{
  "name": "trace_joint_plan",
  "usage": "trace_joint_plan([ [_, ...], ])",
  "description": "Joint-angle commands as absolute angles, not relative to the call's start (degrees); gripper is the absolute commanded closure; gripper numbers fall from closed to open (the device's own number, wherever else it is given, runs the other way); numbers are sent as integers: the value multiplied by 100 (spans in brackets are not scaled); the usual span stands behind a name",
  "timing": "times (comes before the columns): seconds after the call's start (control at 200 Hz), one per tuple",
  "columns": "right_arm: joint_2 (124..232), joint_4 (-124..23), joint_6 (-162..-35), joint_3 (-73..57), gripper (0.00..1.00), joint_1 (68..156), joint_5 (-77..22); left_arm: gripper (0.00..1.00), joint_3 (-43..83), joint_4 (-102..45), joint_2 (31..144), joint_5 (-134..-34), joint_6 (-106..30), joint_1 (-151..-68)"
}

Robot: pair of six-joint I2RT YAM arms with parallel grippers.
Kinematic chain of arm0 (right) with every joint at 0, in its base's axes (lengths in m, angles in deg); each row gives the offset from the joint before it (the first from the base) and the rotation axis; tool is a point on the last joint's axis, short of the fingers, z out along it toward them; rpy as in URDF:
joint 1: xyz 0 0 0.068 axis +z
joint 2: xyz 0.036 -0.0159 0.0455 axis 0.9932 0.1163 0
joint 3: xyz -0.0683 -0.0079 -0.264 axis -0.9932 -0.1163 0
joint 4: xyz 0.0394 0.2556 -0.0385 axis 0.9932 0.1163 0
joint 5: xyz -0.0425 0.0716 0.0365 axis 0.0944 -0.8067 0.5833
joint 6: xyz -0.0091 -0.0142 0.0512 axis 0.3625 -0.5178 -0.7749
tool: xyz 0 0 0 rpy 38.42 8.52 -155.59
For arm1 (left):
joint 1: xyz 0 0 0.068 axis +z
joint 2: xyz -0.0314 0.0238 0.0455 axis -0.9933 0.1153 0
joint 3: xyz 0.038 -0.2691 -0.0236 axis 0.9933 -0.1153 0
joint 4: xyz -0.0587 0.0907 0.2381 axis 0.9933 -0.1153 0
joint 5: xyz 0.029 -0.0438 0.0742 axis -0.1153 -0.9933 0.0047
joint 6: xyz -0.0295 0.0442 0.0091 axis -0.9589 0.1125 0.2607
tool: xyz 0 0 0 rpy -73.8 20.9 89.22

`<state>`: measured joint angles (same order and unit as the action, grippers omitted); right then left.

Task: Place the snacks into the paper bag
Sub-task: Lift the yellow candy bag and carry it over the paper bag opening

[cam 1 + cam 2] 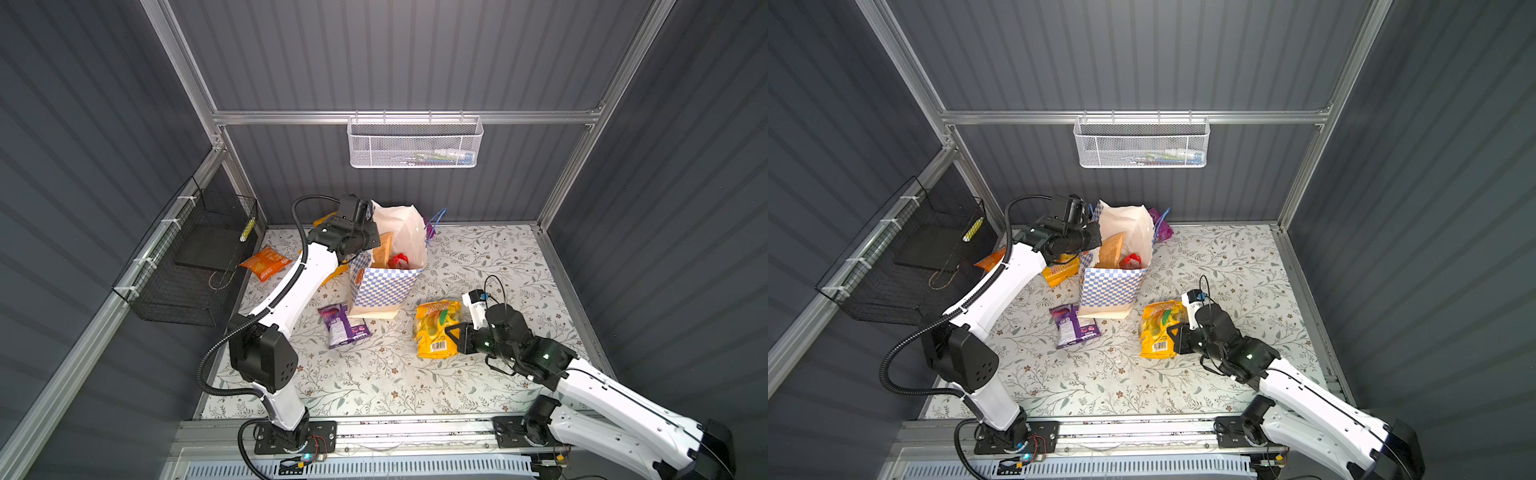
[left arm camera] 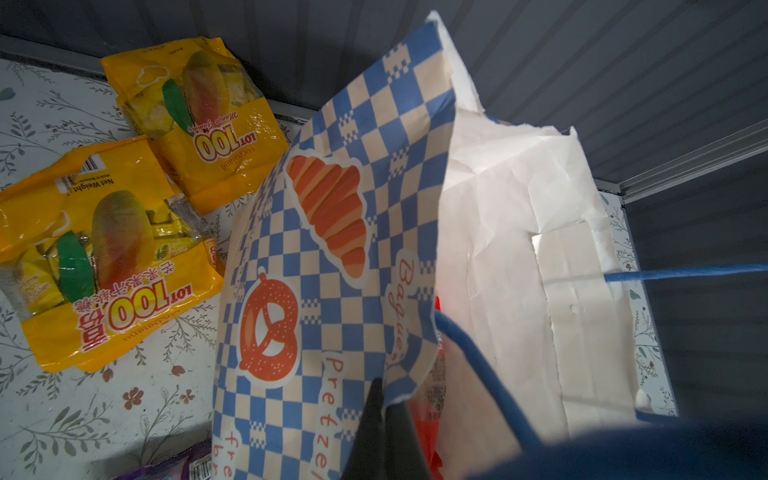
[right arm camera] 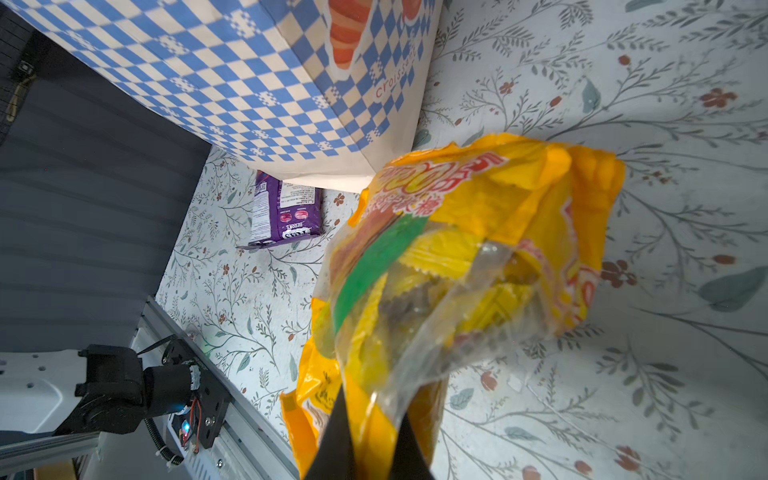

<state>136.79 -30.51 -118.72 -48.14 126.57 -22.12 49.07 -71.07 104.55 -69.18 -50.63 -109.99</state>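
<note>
Gripping a snack for loading: the right hand [image 1: 456, 336] is pressed together on the barcode end of a yellow packet [image 1: 438, 328], pinching the film between its jaws, as the right wrist view confirms. This packet sits just beside the base of the bag [image 1: 384, 286], on its right; whether it has fully left the desk [image 1: 478, 257] cannot be told. The left hand [image 2: 386, 409] is closed on the bag's left rim, pinching the checkered paper and holding the mouth open. Inside the bag, a tan pouch [image 1: 384, 249] and a red packet [image 1: 400, 261] are visible against the white lining. On the desk lie a purple packet [image 1: 343, 324], touching the bag's base at front left, an orange packet [image 1: 266, 262] well to the left, and two more yellow packets [image 2: 195, 120] [image 2: 99, 257] beside the bag, overlapping each other, seen from the left wrist. The task is judged partly done, with the pick-up of a third item in hand. The next move calls for lifting the held packet above the rim, carrying it over the open mouth, and releasing it there. The soft film may sag and catch the rim, so ample height seems advisable.
</note>
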Motion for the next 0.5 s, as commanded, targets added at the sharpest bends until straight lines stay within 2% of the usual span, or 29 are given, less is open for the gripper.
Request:
trace_joint_plan([
  [0.0, 13286, -3010, -11714, -4188, 100, 12674, -1958, 100, 4968, -7433, 10527, -7028, -5168, -11032],
  [0.27, 12918, -2759, -11344, -3226, 100, 12674, -1666, 100, 5006, -7488, 10550, -6926, -5084, -11023],
  [0.495, 13358, -2874, -10844, -2145, 100, 12674, -1428, 100, 5041, -7533, 10600, -6828, -5010, -11028],
])
